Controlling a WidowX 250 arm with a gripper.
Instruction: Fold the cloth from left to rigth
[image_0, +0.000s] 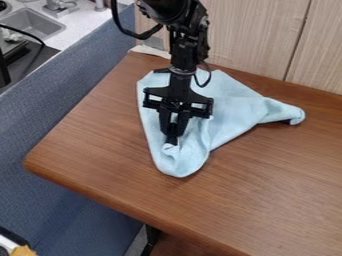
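The black gripper (172, 142) hangs down over the lower left part of the light blue cloth (230, 112), its fingers together and shut on a small bunched fold of it. The cloth lies on the wooden table, rumpled, with a rounded lower corner below the gripper and a narrow, curled corner stretching out to the right. Something dark shows under that right corner. The arm and gripper cover part of the cloth's upper left and middle.
The brown wooden table (280, 185) has a rounded corner at left. A pale wood panel (250, 35) stands behind it. Along the left runs a blue padded surface (73, 105), with a grey sink (33, 24) beyond at the upper left.
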